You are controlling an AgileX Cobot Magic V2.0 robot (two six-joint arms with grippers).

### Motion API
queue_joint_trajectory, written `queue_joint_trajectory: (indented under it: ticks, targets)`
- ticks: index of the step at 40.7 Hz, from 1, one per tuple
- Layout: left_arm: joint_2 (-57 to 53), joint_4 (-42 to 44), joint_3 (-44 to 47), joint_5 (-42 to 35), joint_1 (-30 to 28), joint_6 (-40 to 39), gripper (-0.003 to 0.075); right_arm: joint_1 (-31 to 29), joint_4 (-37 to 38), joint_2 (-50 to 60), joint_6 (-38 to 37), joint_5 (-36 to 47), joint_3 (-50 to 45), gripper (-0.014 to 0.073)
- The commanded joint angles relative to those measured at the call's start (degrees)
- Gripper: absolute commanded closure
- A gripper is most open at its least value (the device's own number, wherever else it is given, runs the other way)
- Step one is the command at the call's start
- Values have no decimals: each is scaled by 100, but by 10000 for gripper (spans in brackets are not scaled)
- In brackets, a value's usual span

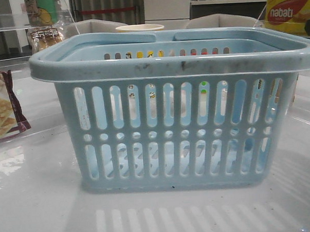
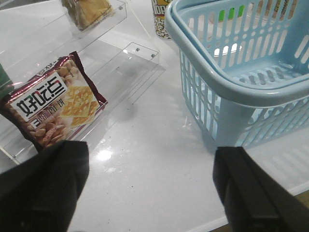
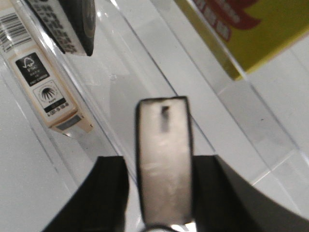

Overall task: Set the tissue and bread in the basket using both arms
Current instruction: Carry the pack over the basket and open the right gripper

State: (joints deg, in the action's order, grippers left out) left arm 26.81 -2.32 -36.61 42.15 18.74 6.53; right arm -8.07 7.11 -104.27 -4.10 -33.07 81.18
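The light-blue basket [image 1: 168,69] stands in the middle of the table, and the part of its inside seen in the left wrist view [image 2: 251,92] is bare. The bread [image 1: 44,37], golden-brown buns in a clear packet, lies on a clear shelf at the back left and shows in the left wrist view [image 2: 89,10]. My left gripper [image 2: 152,188] is open and empty over the table, between the cracker packet and the basket. My right gripper [image 3: 159,193] is closing on the tissue [image 3: 164,140], a flat dark-edged pack, above a clear shelf. Neither gripper shows in the front view.
A maroon-edged cracker packet [image 2: 53,108] lies on the left clear shelf [image 2: 130,58], left of the basket. The yellow nabati box [image 3: 246,29] stands at the back right [image 1: 289,12]. A dark pack with a white label [image 3: 63,24] and a pale box [image 3: 46,82] lie near the right gripper.
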Motion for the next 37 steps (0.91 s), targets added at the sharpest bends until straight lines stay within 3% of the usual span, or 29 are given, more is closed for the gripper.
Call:
queue_joint_trajectory:
  ticks: [1, 5, 19, 28, 37]
  targets:
    - [70, -65, -159, -426, 51, -23, 139, -35, 92, 281, -6, 338, 216, 395]
    - [70, -65, -159, -426, 51, -23, 139, -35, 92, 342, -6, 296, 227, 470]
    - [70, -65, -159, -426, 51, -23, 139, 302, 72, 1592, -6, -201, 227, 473]
    - [70, -65, -159, -426, 51, -23, 139, 1297, -281, 2478, 0, -615, 227, 473]
    - [70, -65, -159, -426, 51, -23, 139, 2787, -711, 2479, 0, -742, 193, 473]
